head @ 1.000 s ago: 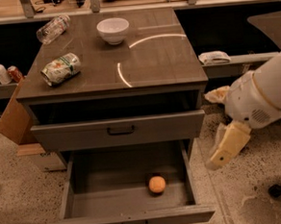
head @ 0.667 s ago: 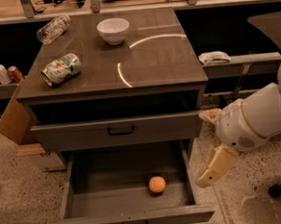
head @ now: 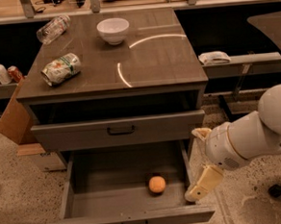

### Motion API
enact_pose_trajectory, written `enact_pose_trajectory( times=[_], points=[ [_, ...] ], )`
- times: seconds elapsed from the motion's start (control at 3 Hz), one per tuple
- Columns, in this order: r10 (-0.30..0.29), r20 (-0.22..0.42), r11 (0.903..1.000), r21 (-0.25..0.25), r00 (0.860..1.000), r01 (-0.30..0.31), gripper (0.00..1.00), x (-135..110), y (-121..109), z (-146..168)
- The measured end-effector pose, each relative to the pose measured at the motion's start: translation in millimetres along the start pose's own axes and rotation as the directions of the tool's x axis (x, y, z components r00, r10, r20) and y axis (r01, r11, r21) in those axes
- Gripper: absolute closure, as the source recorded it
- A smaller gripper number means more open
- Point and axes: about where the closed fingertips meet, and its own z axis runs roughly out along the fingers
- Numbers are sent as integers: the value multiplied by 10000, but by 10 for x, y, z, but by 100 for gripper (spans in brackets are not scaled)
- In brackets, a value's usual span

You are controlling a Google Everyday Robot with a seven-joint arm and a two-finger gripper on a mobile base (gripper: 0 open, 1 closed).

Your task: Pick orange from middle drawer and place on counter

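Observation:
The orange lies on the floor of the pulled-out middle drawer, right of centre and near the front panel. The counter tops the grey cabinet above it and shows curved white reflections. My gripper hangs from the white arm just outside the drawer's right wall, right of the orange and a little above it. Its two cream fingers stand apart and hold nothing: one fingertip points down by the drawer's front right corner, and the other sits higher, near the upper drawer.
On the counter stand a white bowl, a crumpled green can and a lying plastic bottle. The drawer above is partly open. A cardboard box leans at the left. A shelf with a cloth runs at the right.
My arm and gripper have moved mostly down, beside the open drawer's right wall. The orange has not moved.

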Motion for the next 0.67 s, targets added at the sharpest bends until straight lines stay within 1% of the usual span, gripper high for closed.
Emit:
enact_pose_trajectory(
  times=[0.33, 0.67],
  points=[
    [293, -335, 9996, -12, 9990, -294, 0, 256, -122, 341],
    [522, -320, 9985, -140, 9981, -527, 0, 701, -244, 790]
  ],
)
